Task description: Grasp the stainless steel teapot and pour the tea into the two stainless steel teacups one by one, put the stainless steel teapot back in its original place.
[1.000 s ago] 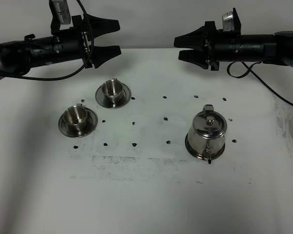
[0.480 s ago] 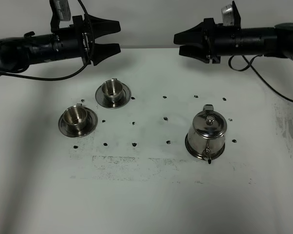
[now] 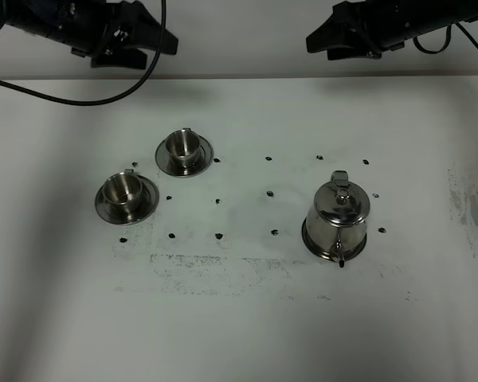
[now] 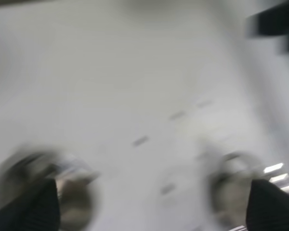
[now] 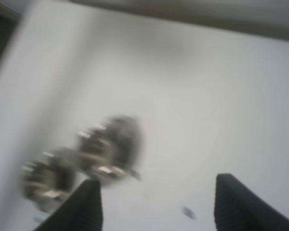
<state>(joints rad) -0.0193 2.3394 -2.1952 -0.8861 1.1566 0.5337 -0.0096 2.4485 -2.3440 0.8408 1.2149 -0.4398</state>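
From the high camera, the shiny rounded teapot (image 3: 337, 213), with its knobbed lid and thin spout, is seen upright on its tray (image 3: 306, 233), right of the middle of the table (image 3: 239, 318). The far cup (image 3: 182, 146) and the near cup (image 3: 124, 191) are set on saucers to the left. The left claw (image 3: 166, 41) and the right claw (image 3: 312, 41) are partly cut off at the top edge, well apart from everything.

In the left wrist view everything is blurred. The fingers (image 4: 29, 207) are spread wide, and nothing is held.

In the right wrist view, equally blurred, the fingers (image 5: 241, 202) are only about half open and empty.
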